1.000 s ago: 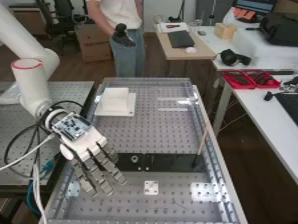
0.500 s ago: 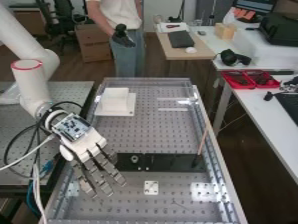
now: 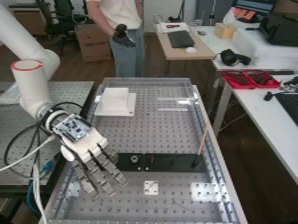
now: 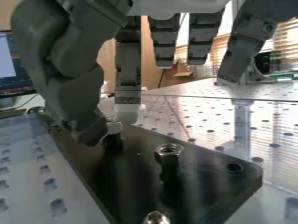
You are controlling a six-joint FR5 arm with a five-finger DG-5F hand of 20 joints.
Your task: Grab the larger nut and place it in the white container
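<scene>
Hanging over one end of a black plate (image 3: pixel 166 162), the robot's hand (image 3: pixel 85 145) has barely moved from where we saw it a second ago, showing at most a slight shift in the high view. We find its fingers (image 4: pixel 126 75) apart and largely straight, much as before, with the thumb (image 4: pixel 73 95) angled down across from one of them. Between their tips, a metal nut (image 4: pixel 114 128) sits atop a post on the plate, close beside the thumb's end; we cannot tell whether the two touch.

A second nut (image 4: pixel 169 151) stands upright on the same plate, well clear of the thumb, and a rounded metal top (image 4: pixel 156 218) shows farther along it. We cannot say for certain which nut is the larger.

Beyond the plate from the high camera, the white container (image 3: pixel 115 102) has kept its place on the perforated desk (image 3: pixel 159 135), well apart from the hand. On the plate's near side, we see a small white square piece (image 3: pixel 151 187), also unmoved. At the plate's other end, a thin brown rod (image 3: pixel 203 141) leans at a slant, just as it did earlier.
</scene>
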